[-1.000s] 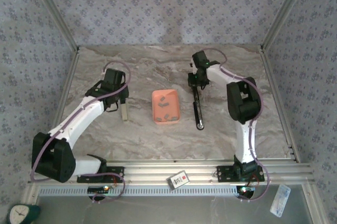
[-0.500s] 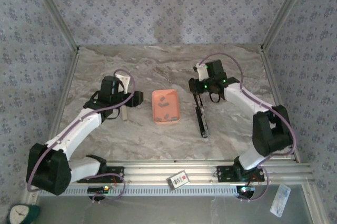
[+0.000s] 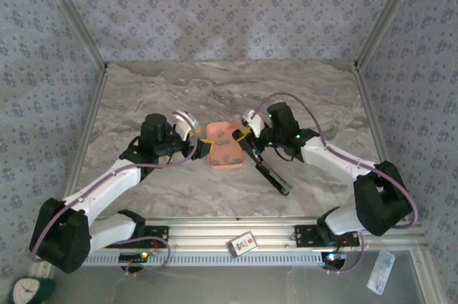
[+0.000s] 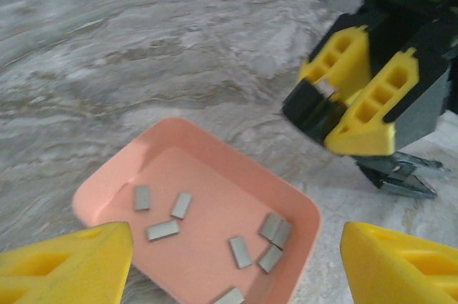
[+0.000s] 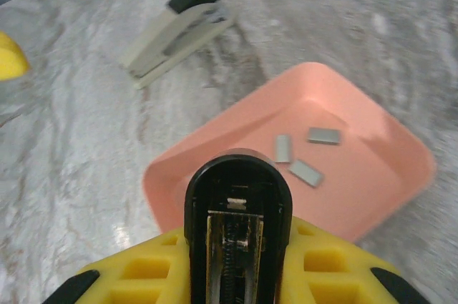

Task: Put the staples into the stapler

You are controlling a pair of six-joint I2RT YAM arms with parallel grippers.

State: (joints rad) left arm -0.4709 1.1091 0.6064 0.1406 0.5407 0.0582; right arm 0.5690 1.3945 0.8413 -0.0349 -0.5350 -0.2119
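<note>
Nearest the table's (image 3: 179,89) near edge, my right gripper (image 3: 244,136) pinches the black stapler (image 3: 270,174). My left gripper (image 3: 202,145) is spread at the tray's (image 3: 227,164) left rim. The staples (image 4: 240,252) lie loose inside, mid-table.

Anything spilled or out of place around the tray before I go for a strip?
Nothing spilled: the visible staples lie inside the tray, at mixed angles. One oddity: a second, light grey stapler lies on the table left of the tray, while the right gripper grips the black stapler.
</note>
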